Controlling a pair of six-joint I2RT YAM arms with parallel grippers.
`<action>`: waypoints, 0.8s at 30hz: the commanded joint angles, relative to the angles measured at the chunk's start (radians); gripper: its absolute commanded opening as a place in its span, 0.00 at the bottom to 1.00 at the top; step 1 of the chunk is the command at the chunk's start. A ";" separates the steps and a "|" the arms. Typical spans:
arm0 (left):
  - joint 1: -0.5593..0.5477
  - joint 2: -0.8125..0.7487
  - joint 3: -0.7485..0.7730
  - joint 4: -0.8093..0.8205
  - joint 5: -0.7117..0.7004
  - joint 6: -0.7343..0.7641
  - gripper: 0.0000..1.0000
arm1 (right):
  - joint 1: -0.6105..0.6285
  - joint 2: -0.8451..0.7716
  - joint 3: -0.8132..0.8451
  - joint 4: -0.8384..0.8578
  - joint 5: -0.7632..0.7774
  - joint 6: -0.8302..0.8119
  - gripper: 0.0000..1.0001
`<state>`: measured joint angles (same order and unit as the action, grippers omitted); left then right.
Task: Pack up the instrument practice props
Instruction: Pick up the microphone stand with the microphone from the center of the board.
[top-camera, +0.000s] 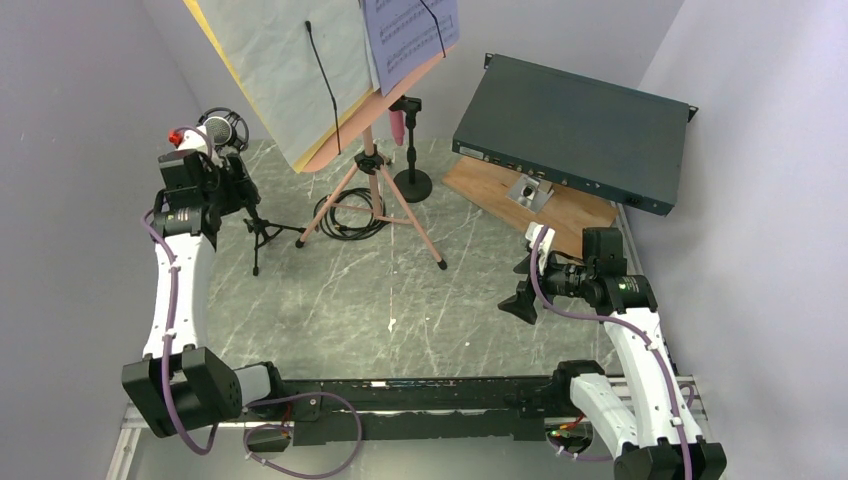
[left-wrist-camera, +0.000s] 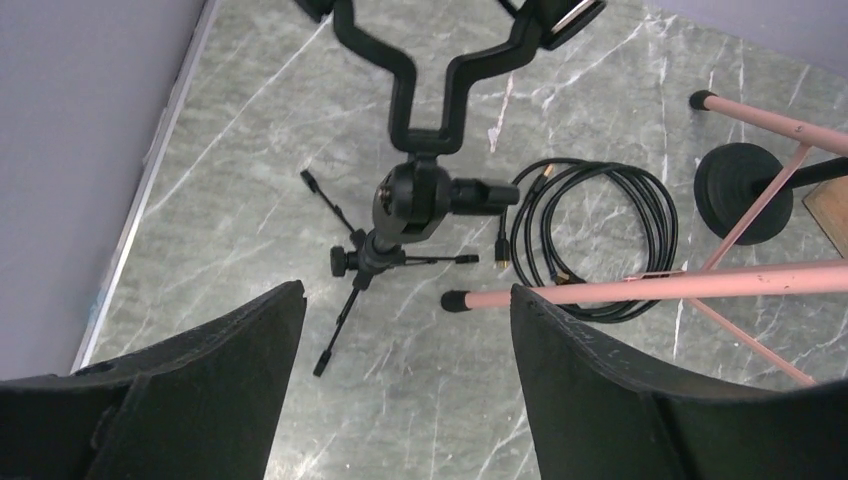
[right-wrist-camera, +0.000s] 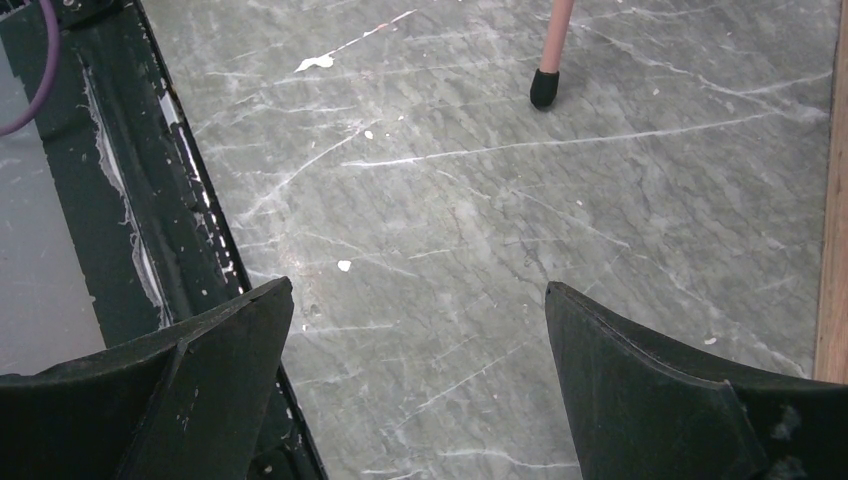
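The pink music desk (top-camera: 345, 140) stands on pink tripod legs (top-camera: 405, 210) at the back centre. White and yellow sheet-music pages (top-camera: 280, 70) lean on it. A black microphone (top-camera: 222, 128) sits in a holder on a small black tripod (left-wrist-camera: 375, 255) at the left. My left gripper (left-wrist-camera: 405, 300) hangs open just above that tripod, beside the microphone, with nothing between its fingers. A pink microphone (top-camera: 398, 125) stands on a round-based stand (top-camera: 412, 185). My right gripper (right-wrist-camera: 418, 300) is open over bare table at the right (top-camera: 522, 285).
A coiled black cable (left-wrist-camera: 590, 235) lies under the music desk, among the pink legs. The dark teal rack box (top-camera: 575, 130) rests tilted on a brown wooden board (top-camera: 530, 200) at the back right. Grey walls close in on both sides.
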<state>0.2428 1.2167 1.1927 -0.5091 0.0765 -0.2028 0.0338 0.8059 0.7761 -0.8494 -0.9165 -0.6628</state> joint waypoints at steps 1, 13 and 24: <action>0.004 -0.016 -0.051 0.189 0.062 0.086 0.78 | 0.003 0.002 0.003 0.035 -0.008 -0.035 1.00; 0.033 -0.031 -0.339 0.635 0.096 0.164 0.63 | 0.005 0.013 0.002 0.030 -0.005 -0.053 1.00; 0.046 0.096 -0.346 0.819 0.187 0.161 0.33 | 0.005 0.018 -0.007 0.033 0.003 -0.066 1.00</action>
<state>0.2821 1.2789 0.8154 0.2111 0.2157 -0.0528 0.0345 0.8230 0.7761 -0.8497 -0.9112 -0.6914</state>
